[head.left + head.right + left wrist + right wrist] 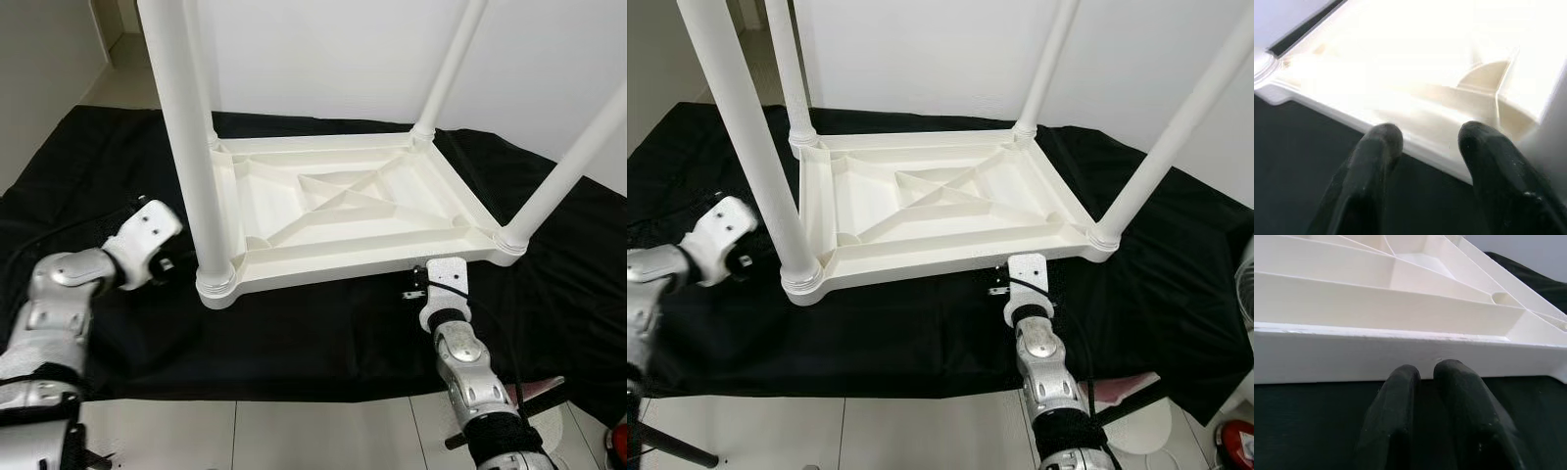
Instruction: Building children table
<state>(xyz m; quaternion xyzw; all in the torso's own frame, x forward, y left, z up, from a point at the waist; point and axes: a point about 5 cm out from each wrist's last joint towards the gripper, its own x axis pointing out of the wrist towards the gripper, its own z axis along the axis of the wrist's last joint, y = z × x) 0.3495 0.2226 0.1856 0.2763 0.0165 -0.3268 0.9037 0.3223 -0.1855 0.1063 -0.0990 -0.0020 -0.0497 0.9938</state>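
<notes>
White plastic children's table (343, 211) lies upside down on a black cloth (323, 338), its four legs (186, 137) pointing up.

The ribbed underside faces the camera at the centre of the cloth. At about 5 o'clock of the tabletop, the right gripper (1422, 374) sits at its near edge, fingers nearly closed and holding nothing. At 8 o'clock, beside the near-left leg, the left gripper (1425, 139) points at the rim with fingers apart, empty. White wall (323, 49) behind at 12 o'clock.
</notes>
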